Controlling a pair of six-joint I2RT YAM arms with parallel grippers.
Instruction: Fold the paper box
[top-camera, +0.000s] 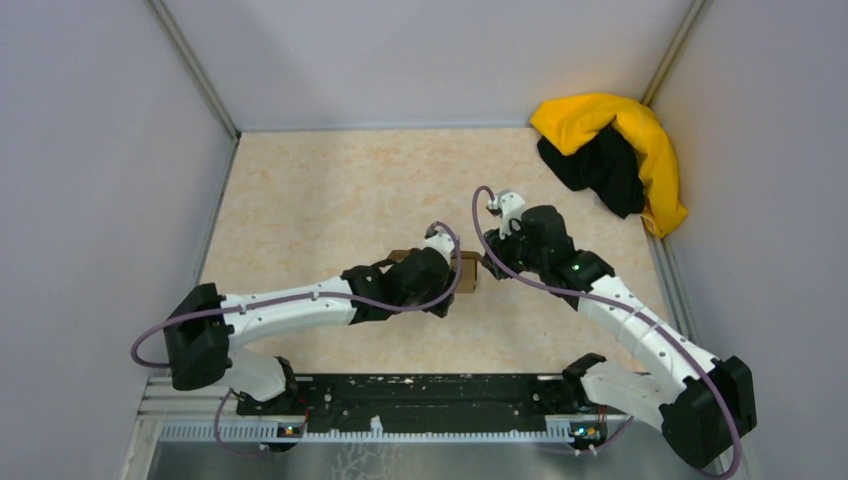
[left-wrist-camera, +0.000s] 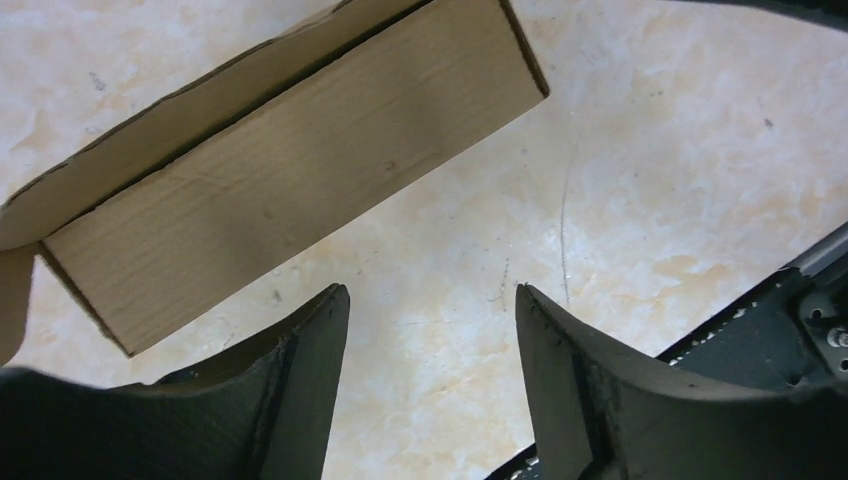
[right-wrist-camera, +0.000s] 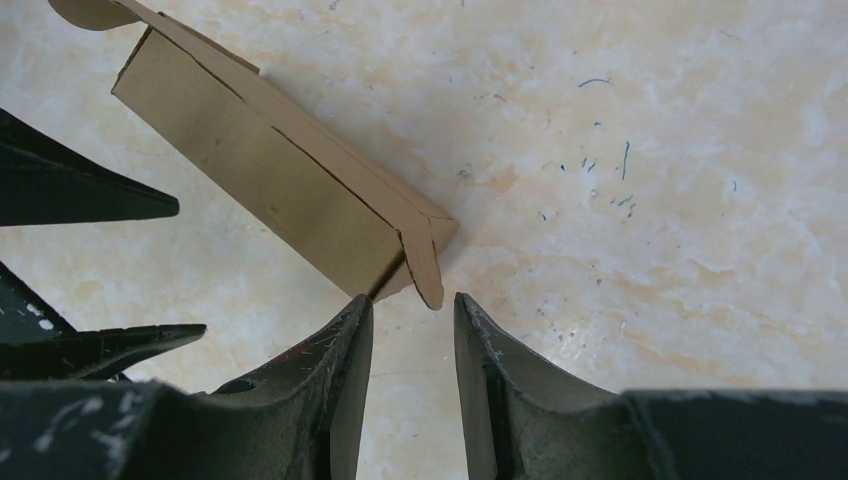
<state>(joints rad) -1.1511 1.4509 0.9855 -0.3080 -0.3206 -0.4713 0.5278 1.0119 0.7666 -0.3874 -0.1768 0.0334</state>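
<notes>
The paper box (top-camera: 466, 271) is a small brown cardboard box lying on the table between my two grippers, mostly hidden by the left arm in the top view. In the left wrist view the paper box (left-wrist-camera: 290, 170) lies just beyond my left gripper (left-wrist-camera: 430, 300), which is open and empty, apart from it. In the right wrist view the paper box (right-wrist-camera: 270, 170) has a small end flap (right-wrist-camera: 424, 262) sticking out. My right gripper (right-wrist-camera: 410, 300) is open, its tips just short of that flap, holding nothing.
A yellow-and-black cloth heap (top-camera: 612, 155) lies in the back right corner. Grey walls enclose the table on three sides. The black mounting rail (top-camera: 420, 395) runs along the near edge. The left gripper's fingers (right-wrist-camera: 90, 195) show at the left of the right wrist view.
</notes>
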